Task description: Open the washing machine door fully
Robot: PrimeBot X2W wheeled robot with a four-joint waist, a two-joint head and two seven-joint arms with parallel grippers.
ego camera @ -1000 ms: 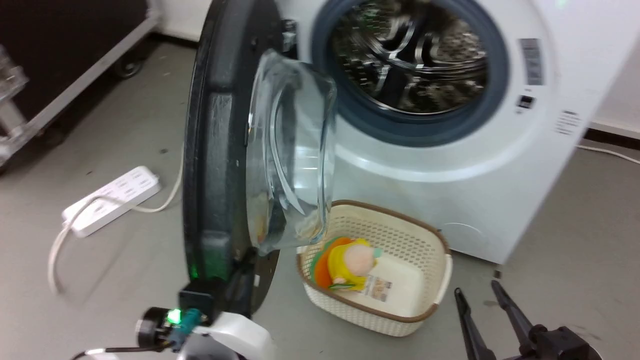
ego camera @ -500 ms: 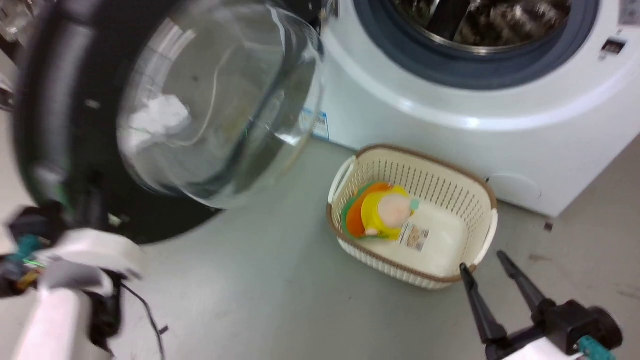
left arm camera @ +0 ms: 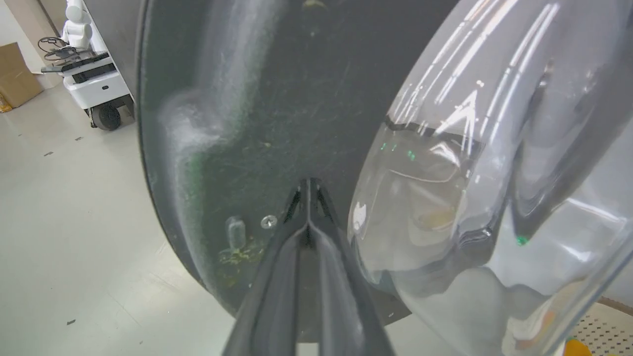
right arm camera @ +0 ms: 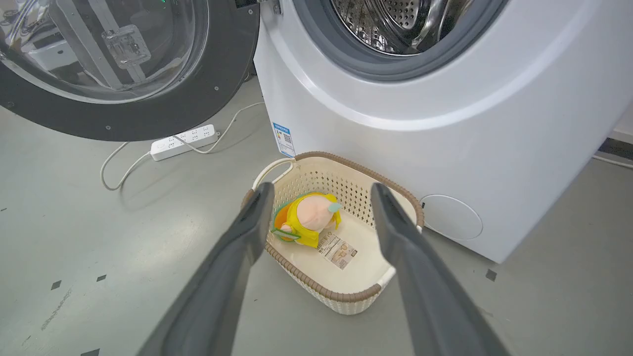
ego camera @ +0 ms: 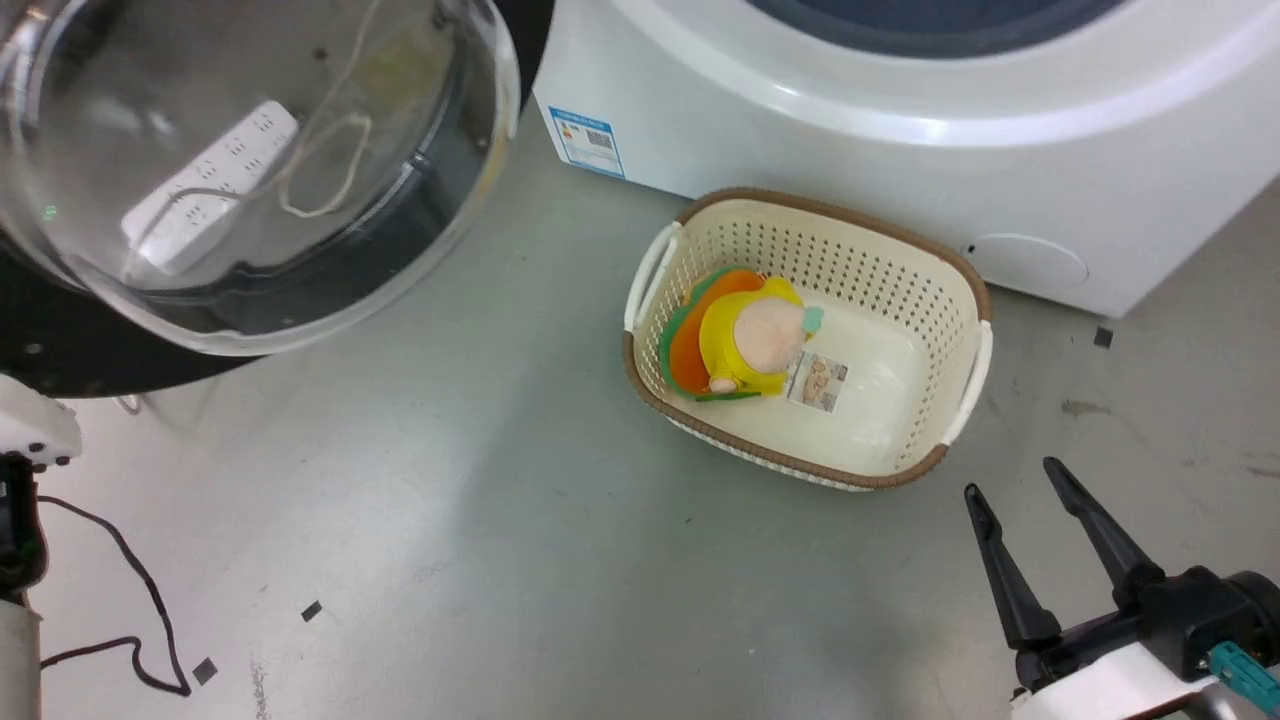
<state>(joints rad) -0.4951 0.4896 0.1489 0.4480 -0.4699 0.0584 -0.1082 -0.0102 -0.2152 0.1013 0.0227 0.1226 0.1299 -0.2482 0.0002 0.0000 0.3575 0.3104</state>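
The washing machine door [right arm camera: 148, 118], black with a clear bulging glass bowl [ego camera: 250, 170], stands swung far out to the left of the white machine [right arm camera: 445, 123]. The steel drum opening [right arm camera: 395, 29] is uncovered. In the left wrist view my left gripper [left arm camera: 307, 184] is shut with nothing in it, its tips at the door's black inner face [left arm camera: 257, 99], just left of the glass bowl [left arm camera: 494, 198]. My right gripper [ego camera: 1010, 478] hangs open over the floor at the lower right, near the basket. Its spread fingers [right arm camera: 252, 232] frame the basket in the right wrist view.
A cream basket [ego camera: 960, 290] holding a yellow and orange plush toy [ego camera: 745, 335] sits on the floor before the machine. A white power strip [right arm camera: 183, 143] with its cord lies under the door. A black cable [ego camera: 130, 600] trails at the left. A wheeled unit [left arm camera: 94, 84] stands far off.
The head camera has tilted down and shifted. The door has swung from edge-on to wide open at the left, my left arm moving with it. The right gripper stays open.
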